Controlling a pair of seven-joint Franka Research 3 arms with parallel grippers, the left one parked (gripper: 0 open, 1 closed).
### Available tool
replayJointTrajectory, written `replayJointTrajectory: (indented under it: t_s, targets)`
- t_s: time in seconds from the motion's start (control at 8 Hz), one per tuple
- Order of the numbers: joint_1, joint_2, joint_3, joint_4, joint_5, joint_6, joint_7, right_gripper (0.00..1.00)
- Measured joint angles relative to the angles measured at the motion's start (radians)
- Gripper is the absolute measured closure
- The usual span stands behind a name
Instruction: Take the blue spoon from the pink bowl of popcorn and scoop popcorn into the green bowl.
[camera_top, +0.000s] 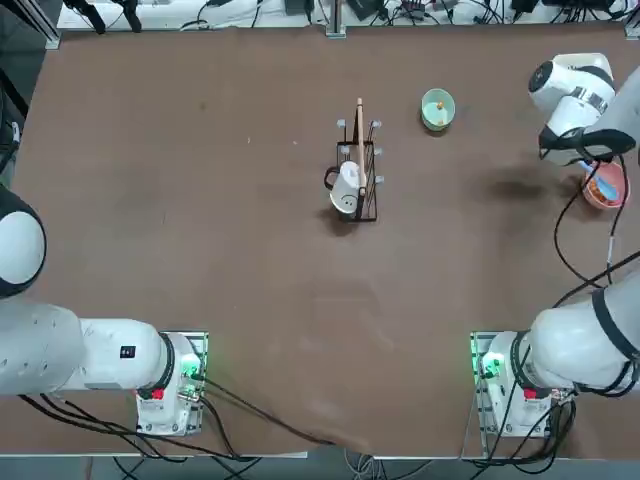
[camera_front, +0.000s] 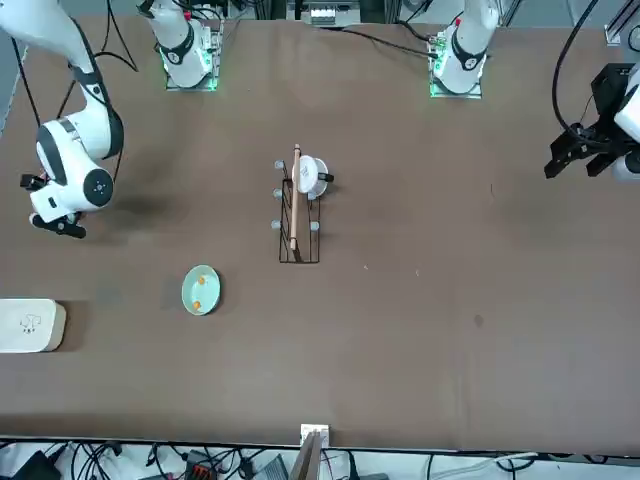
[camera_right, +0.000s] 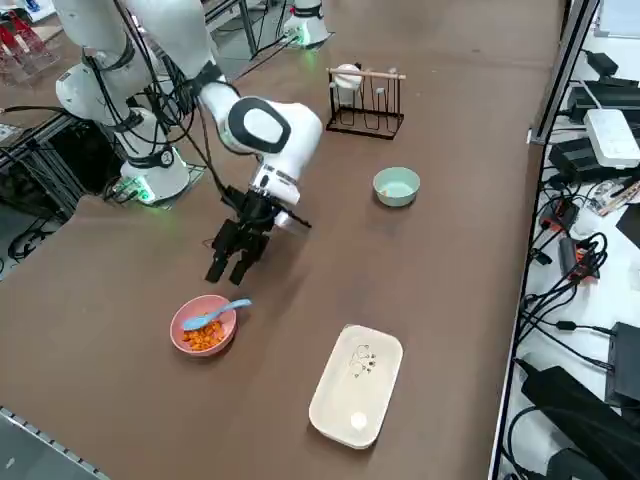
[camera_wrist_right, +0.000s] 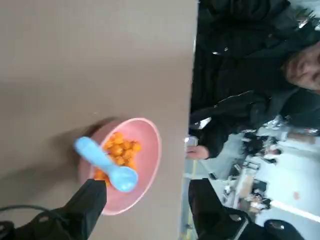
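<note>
Bystanders on the table
A wire rack (camera_top: 358, 178) holding a white mug (camera_top: 346, 189) stands mid-table; a white rectangular tray (camera_right: 356, 384) lies near the right edge.

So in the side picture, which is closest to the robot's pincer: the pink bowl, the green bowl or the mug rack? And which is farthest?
From the right pincer, open:
1. Pink bowl, just below it.
2. Green bowl, mid-table.
3. Mug rack, beyond that, farthest.

We find no words, brand names or numbers that we can read anywhere. The one sign we make out is a small doodle drawn on the flat white tray.
</note>
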Motion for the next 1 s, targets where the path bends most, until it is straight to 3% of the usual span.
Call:
replayJointTrajectory:
  t_s: [0.38, 0.75, 1.0]
  targets:
    - [0.099, -0.057, 0.008, 0.064, 0.285, -0.102, -0.006, 0.00]
    - [0.161, -0.068, 0.009, 0.341, 0.651, -0.354, -0.192, 0.00]
    - [0.162, -0.070, 0.006, 0.491, 0.840, -0.483, -0.278, 0.00]
